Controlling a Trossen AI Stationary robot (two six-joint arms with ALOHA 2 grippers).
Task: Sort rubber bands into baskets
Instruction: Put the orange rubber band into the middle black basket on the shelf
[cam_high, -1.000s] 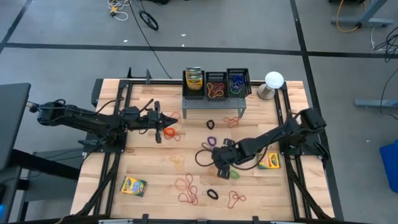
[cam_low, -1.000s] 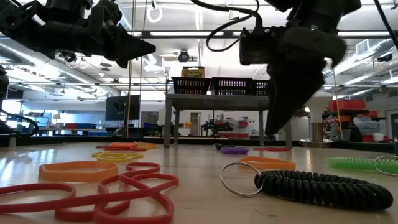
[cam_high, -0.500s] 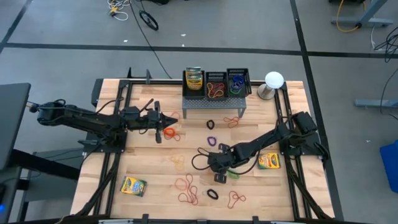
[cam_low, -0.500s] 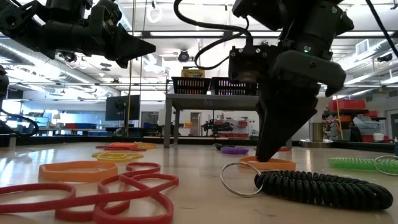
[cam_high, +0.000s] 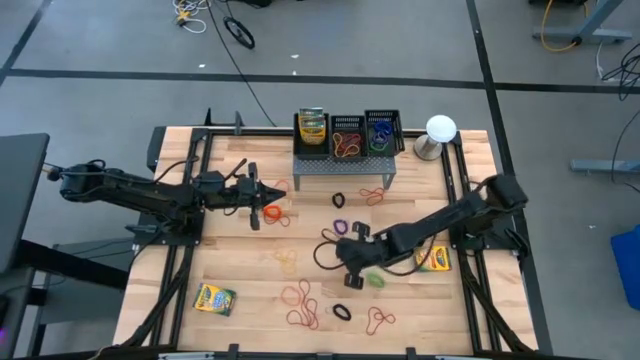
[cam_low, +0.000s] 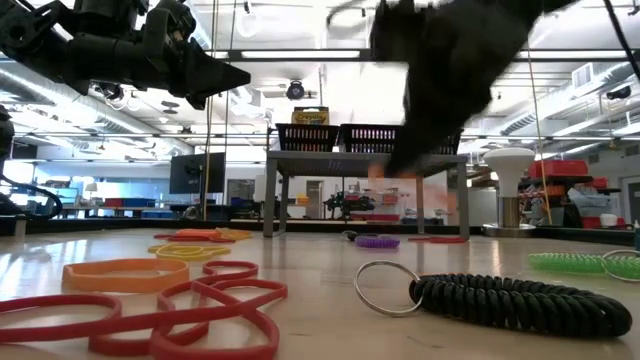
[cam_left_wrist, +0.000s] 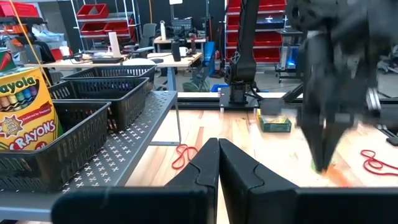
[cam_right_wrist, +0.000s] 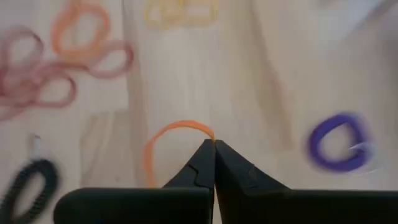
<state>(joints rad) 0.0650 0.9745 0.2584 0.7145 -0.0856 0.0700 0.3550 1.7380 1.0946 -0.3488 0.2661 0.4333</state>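
Orange is the colour of the band (cam_right_wrist: 166, 144) in the right gripper (cam_right_wrist: 214, 147). Its fingers are pressed tight together on the rim of that band, and the loop hangs down from their tips. This gripper is above the middle of the wooden table (cam_high: 250, 290), a bit toward the front. A green coil (cam_high: 377, 280) lies just beside it on the wood.

Many more bands are spread over the table. Red ones (cam_high: 303, 305) lie in a heap near the front edge. A purple one (cam_high: 341, 226) lies near the middle. A black coil (cam_high: 342, 312) lies at the front, close to the red heap.

Three black baskets (cam_high: 348, 135) sit in a row on a grey stand (cam_high: 340, 166) at the back of the table. One holds a crayon box (cam_high: 313, 127), the middle one holds red and orange bands, and the last holds blue ones. Two more crayon boxes lie flat on the table, one at the front left (cam_high: 214, 298) and one on the right (cam_high: 432, 260).

Off on the left side, the left gripper (cam_high: 255, 196) waits in the air above the table. Its fingers are closed and hold nothing.
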